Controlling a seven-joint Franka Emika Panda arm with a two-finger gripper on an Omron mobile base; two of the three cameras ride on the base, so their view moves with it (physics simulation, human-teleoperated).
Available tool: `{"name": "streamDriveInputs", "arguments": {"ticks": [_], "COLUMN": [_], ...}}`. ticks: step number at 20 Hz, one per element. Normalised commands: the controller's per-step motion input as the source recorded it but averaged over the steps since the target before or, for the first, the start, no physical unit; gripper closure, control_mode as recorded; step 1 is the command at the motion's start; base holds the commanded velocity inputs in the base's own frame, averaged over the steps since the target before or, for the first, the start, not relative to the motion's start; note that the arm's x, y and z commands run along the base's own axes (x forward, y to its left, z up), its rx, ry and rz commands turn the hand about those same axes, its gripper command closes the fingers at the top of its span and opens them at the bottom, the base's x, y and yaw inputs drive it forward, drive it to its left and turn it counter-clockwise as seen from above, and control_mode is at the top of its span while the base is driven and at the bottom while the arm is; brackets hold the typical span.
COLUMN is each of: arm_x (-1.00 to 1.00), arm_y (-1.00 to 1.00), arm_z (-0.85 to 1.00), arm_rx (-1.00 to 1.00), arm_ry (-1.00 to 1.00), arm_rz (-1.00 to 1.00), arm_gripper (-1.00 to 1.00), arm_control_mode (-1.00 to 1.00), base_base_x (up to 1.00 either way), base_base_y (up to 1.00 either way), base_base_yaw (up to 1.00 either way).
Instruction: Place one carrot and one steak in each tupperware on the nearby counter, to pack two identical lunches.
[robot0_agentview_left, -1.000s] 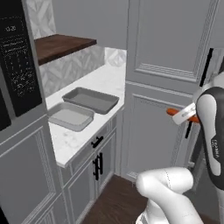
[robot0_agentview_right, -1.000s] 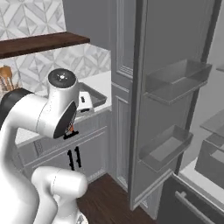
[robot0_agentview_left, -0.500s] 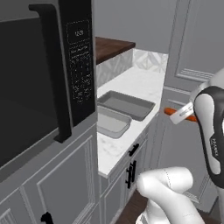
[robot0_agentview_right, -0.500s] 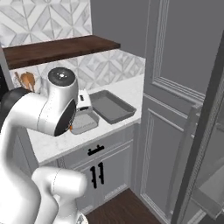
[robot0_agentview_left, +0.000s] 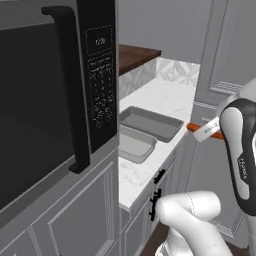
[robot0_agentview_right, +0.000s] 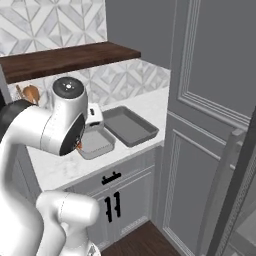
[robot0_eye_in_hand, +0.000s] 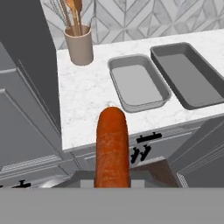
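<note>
While the gripper (robot0_agentview_left: 200, 132) clamps a carrot (robot0_eye_in_hand: 112, 146), both tupperware (robot0_eye_in_hand: 138, 83) (robot0_eye_in_hand: 188, 78) bare inside.

- microwave (robot0_agentview_left: 55, 100) control panel (robot0_agentview_left: 102, 82): a small display and rows of keypad markings are present in the left base view; all characters are too blurred to read.
- robot arm link (robot0_agentview_left: 242, 150): a small line of lettering runs along the dark section in the left base view; illegible at this size.
- no other text, label, brand, number or sign can be read.
</note>
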Motion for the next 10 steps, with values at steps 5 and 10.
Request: {"name": "streamDriveInputs", "arguments": {"ticks": [5, 10], "arm_x": [0.0, 0.42], "arm_y": [0.0, 0.0], "arm_z": [0.0, -0.25], "arm_rx": [0.0, 0.0], "arm_ry": [0.0, 0.0], "arm_rz": [0.0, 0.0], "arm_gripper": [1.0, 1.0], "arm_control_mode": [1.0, -1.0], "base_base_x": [0.69, 0.22], "base_base_y": [-0.42, -0.05], "base_base_yaw": [0.0, 0.0]}}
